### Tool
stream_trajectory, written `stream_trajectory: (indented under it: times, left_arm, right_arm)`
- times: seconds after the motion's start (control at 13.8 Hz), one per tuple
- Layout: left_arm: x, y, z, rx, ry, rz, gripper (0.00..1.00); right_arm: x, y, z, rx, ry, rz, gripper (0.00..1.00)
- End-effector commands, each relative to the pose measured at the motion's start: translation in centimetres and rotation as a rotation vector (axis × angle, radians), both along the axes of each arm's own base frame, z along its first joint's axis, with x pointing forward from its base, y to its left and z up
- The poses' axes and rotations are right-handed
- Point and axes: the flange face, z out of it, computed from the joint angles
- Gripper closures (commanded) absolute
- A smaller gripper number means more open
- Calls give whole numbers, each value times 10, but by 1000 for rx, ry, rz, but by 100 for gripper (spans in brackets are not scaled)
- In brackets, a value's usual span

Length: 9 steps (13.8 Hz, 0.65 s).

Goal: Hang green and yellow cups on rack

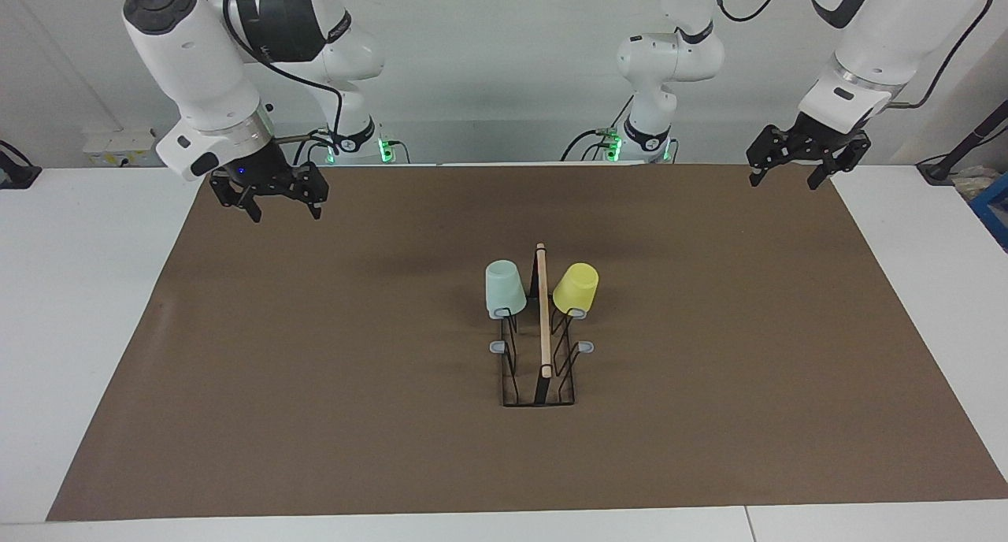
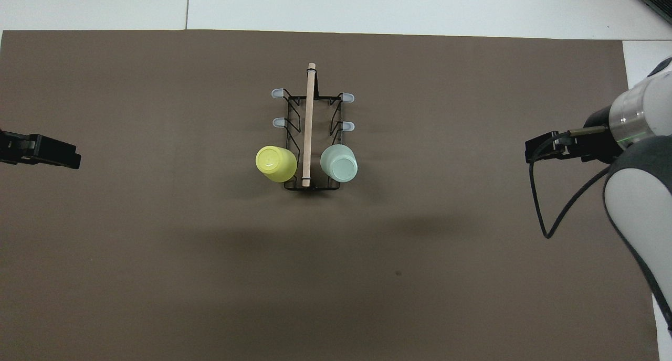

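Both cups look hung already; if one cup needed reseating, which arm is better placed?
Neither clearly. The green cup hangs on the rack toward the right gripper, the yellow cup toward the left gripper; both are open, raised near the mat's ends.

Mint green cup [image 1: 504, 288], yellow cup [image 1: 576, 287] — black rack [image 1: 539, 384].
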Motion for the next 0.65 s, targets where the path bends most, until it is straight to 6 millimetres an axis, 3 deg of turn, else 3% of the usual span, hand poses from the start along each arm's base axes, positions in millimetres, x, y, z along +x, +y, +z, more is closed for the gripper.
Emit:
stream_trajectory:
  times: [0.0,0.15,0.44,0.58]
  left_arm:
    - [-2,3,2,10,0,13,0]
    - [-2,6,2,10,-2,24,0]
    - [-1,7,3,8,-6,27,0]
    - [-1,9,4,8,-8,26,0]
  right_arm:
    - [0,-12,9,17,-12,-70,0]
    - [-2,-11,19,12,17,-129,0]
    - [-5,19,19,7,19,-180,0]
    - [1,21,22,20,-24,-191,0]
